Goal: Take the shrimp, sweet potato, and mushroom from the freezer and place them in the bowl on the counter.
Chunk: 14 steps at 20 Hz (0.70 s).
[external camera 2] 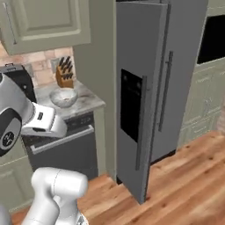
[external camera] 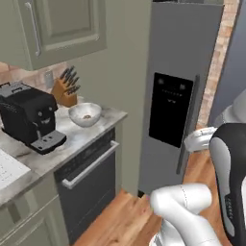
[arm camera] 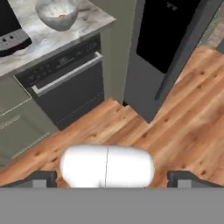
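Hand view: gripper [arm camera: 109, 179], jaws spread wide and empty at lower frame, faces the freezer [arm camera: 175, 48] door, bowl [arm camera: 57, 14] waiting upper left.

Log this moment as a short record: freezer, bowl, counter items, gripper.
freezer: tall dark grey appliance, left door standing ajar, inside not visible
bowl: on the counter near its end, something small and brownish inside
knife block: behind the bowl, against the brick wall
coffee machine: black, left of the bowl
dishwasher: under the counter, closed
gripper: open, empty, over the wood floor
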### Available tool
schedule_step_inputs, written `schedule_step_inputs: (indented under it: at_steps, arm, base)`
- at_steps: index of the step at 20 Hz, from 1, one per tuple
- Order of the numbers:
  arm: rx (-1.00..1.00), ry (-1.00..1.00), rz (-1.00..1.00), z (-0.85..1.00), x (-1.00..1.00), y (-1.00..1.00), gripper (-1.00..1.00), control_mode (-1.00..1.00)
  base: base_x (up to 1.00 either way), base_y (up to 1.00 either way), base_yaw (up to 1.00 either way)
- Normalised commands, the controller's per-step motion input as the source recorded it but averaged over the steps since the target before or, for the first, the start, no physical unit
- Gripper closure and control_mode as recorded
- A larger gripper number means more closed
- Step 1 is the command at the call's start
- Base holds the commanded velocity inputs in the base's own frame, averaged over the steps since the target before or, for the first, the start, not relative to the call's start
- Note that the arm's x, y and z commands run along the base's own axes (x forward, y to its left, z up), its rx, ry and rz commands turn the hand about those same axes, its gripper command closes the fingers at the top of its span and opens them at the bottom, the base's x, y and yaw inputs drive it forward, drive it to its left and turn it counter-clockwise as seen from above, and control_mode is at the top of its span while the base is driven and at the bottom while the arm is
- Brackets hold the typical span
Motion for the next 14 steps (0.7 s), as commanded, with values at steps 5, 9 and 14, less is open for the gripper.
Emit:
schedule_step_inputs:
  at_steps: [5, 9, 14]
  arm:
    - [0.00, 0.00, 0.00, 0.00, 0.00, 0.00, -1.00, 1.00]
    - [0.00, 0.00, 0.00, 0.00, 0.00, 0.00, -1.00, 1.00]
    - [0.00, 0.00, 0.00, 0.00, 0.00, 0.00, -1.00, 1.00]
  base:
    - [0.00, -0.67, -0.77]
    - [0.05, -0.86, -0.65]
    - [0.28, -0.89, -0.45]
